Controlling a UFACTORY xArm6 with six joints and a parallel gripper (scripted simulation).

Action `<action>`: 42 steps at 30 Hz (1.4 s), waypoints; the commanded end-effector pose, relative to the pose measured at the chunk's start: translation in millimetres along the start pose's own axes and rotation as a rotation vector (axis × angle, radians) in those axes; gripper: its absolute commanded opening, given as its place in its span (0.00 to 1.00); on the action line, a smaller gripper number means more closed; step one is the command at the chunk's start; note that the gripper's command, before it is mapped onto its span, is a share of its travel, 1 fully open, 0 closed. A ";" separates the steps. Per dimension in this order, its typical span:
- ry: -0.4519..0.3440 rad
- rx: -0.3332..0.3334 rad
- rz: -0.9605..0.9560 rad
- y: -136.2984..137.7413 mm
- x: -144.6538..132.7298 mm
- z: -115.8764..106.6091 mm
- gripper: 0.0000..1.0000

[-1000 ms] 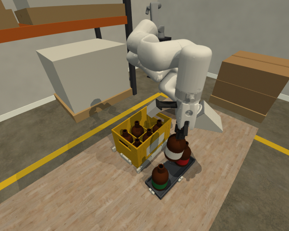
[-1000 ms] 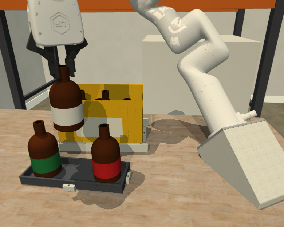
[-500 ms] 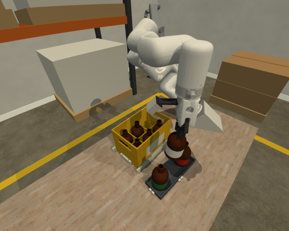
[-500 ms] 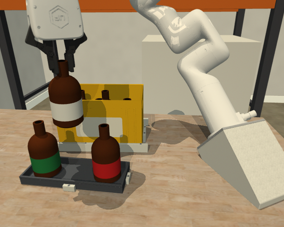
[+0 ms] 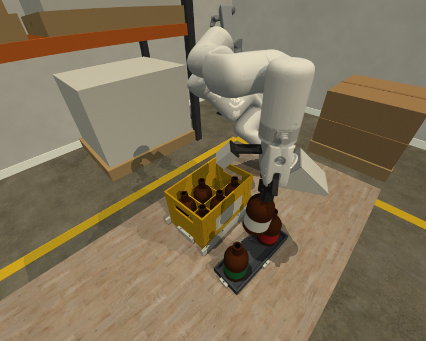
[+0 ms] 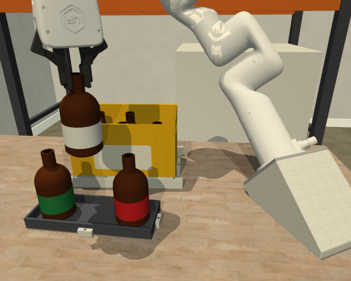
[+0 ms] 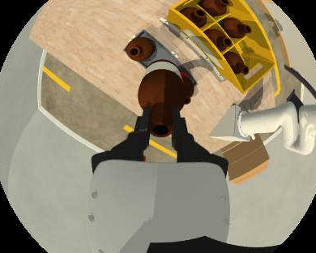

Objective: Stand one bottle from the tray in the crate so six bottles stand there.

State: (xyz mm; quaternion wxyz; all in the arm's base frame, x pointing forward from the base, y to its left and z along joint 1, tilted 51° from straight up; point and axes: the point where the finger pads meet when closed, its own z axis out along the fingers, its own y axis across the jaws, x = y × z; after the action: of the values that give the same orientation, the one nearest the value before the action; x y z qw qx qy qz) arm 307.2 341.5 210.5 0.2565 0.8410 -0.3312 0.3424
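Note:
My gripper (image 6: 75,79) is shut on the neck of a brown bottle with a white label (image 6: 81,122) and holds it upright in the air above the dark tray (image 6: 91,216); the bottle also shows in the top view (image 5: 258,216) and in the wrist view (image 7: 161,100). A green-label bottle (image 6: 54,188) and a red-label bottle (image 6: 131,193) stand upright on the tray. The yellow crate (image 5: 209,200) stands beside the tray with several brown bottles in its cells; one back cell (image 5: 228,206) looks empty.
The arm's grey base block (image 6: 305,196) stands to the right of the crate. A large pale box on a pallet (image 5: 129,110) and stacked cardboard boxes (image 5: 371,124) stand on the floor. A shelf post (image 5: 193,73) rises behind the crate.

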 end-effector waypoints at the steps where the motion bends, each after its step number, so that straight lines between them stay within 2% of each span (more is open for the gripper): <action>1: -0.001 0.004 0.001 -0.5 0.1 -1.5 0.00; 14: -0.001 0.004 0.001 -0.5 0.1 -3.1 0.00; 42: -0.001 0.004 0.001 -0.2 0.1 -23.5 0.00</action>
State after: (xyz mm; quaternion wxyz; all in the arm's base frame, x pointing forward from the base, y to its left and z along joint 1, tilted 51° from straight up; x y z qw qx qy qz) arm 298.4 355.5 224.1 0.2563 0.8410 -0.3312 0.3425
